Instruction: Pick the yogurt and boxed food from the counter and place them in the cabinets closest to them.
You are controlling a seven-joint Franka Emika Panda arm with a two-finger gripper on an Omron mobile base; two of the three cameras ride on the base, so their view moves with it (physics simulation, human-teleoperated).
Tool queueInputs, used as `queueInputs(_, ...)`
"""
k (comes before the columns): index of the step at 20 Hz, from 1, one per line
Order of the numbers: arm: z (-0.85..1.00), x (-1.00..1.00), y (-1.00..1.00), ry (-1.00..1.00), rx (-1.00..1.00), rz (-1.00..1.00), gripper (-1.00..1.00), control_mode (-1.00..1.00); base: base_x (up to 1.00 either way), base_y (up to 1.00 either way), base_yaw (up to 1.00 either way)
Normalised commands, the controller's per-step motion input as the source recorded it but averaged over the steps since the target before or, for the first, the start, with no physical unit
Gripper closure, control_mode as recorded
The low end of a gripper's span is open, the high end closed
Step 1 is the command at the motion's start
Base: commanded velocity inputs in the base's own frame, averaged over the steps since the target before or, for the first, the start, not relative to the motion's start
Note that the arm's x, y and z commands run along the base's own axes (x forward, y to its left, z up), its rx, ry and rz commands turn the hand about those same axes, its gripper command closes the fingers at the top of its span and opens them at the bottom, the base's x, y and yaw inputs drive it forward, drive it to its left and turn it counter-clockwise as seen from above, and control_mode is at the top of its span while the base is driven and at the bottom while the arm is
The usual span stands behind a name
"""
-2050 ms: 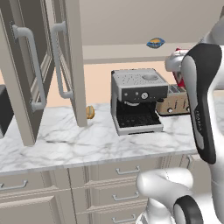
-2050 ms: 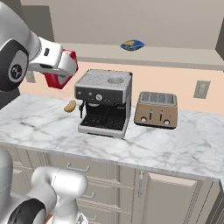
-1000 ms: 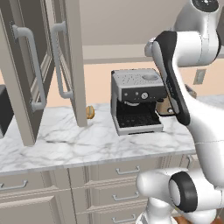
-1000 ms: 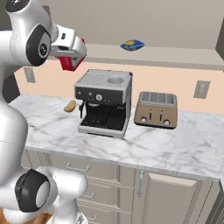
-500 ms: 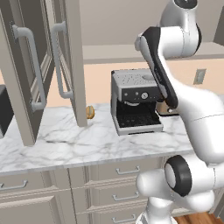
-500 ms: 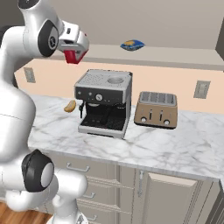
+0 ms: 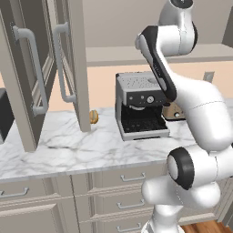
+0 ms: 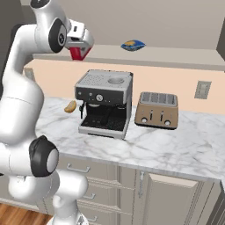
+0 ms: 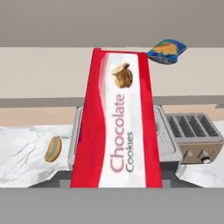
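The boxed food point(image 8: 78, 52), a red box printed "Chocolate Cookies" point(image 9: 117, 127), hangs high above the counter point(image 8: 176, 147) with my gripper point(image 8: 80, 48) shut on it. It is up beside the beige ledge, above and left of the coffee machine point(image 8: 104, 102). In the left base view my raised arm covers the hand and the box. The cabinets point(image 7: 28, 77) stand at the far left with their grey-brown doors swung open. The yogurt is out of view.
A toaster point(image 8: 157, 110) stands right of the coffee machine. A small bread roll point(image 8: 70, 106) lies on the marble to its left. A blue-and-yellow bag point(image 8: 133, 44) rests on the ledge. A dark appliance point(image 7: 4, 116) sits under the open cabinet doors.
The arm has risen and folded upward, carrying the red box higher and a little to the right in the right base view. The base has not moved.
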Motion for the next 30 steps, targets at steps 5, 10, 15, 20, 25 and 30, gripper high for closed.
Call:
queueInputs(5,-0.14,0.42,0.0,0.0,0.0,0.03,1.0,-1.0,0.0,0.0,0.0)
queueInputs(10,-0.05,0.41,0.0,0.0,0.0,0.03,1.0,-1.0,0.0,0.0,0.0)
queueInputs(15,0.0,0.49,0.0,0.0,-0.01,0.02,1.0,-1.0,0.0,0.0,0.0)
queueInputs(20,0.0,0.55,0.0,0.0,-0.01,0.01,1.0,-1.0,0.0,0.0,0.0)
queueInputs(25,-0.04,0.49,0.0,0.0,-0.02,0.01,1.0,-1.0,0.0,0.0,0.0)
queueInputs(30,-0.04,0.45,0.0,0.0,-0.01,0.01,1.0,-1.0,0.0,0.0,0.0)
